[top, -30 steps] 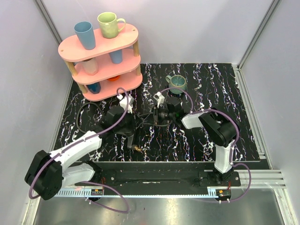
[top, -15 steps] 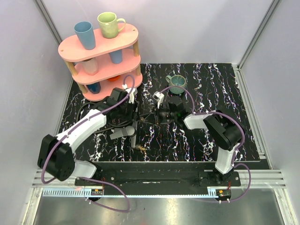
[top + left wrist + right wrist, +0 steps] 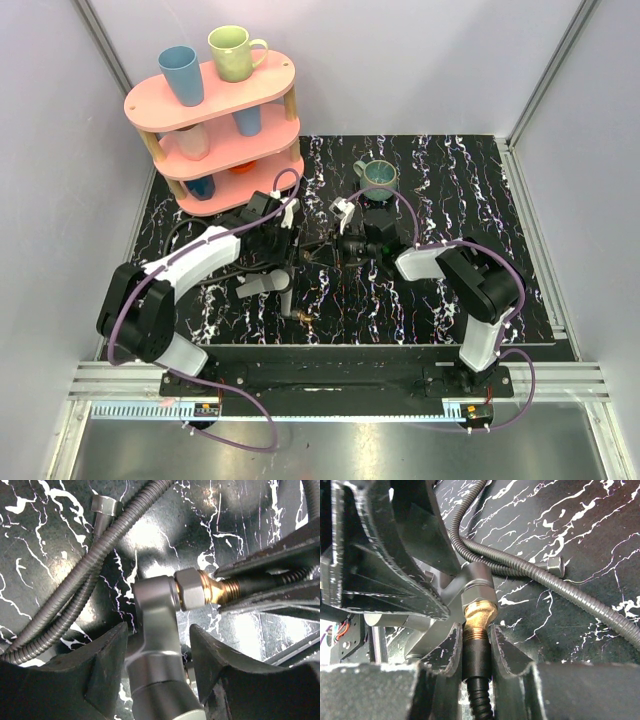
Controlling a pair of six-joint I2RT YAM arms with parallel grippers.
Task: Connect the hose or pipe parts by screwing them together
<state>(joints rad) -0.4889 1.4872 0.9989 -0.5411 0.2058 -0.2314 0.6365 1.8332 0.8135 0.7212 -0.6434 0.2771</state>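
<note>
A grey metal stem (image 3: 155, 600) with a hex nut (image 3: 191, 588) and a brass fitting (image 3: 220, 590) stands between the jaws of my left gripper (image 3: 157, 630). The jaws are open, with a gap on each side. My right gripper (image 3: 476, 630) is shut on the black end sleeve (image 3: 476, 655) of a hose, just below the brass thread (image 3: 479, 615) and nut (image 3: 477, 590). In the top view both grippers, left (image 3: 283, 242) and right (image 3: 340, 243), meet mid-mat. The fan-shaped grey piece (image 3: 265, 283) lies below the left one.
A ribbed hose (image 3: 95, 565) with a hex end (image 3: 104, 504) curls over the marbled mat (image 3: 470, 200), and shows in the right wrist view as a hose (image 3: 580, 597). A teal mug (image 3: 378, 178) stands behind the right gripper. A pink cup rack (image 3: 215, 130) fills the back left.
My left gripper has moved back and right toward the joint, and its jaws have widened. The fan-shaped grey piece now shows below it. The right gripper stays shut on the hose end.
</note>
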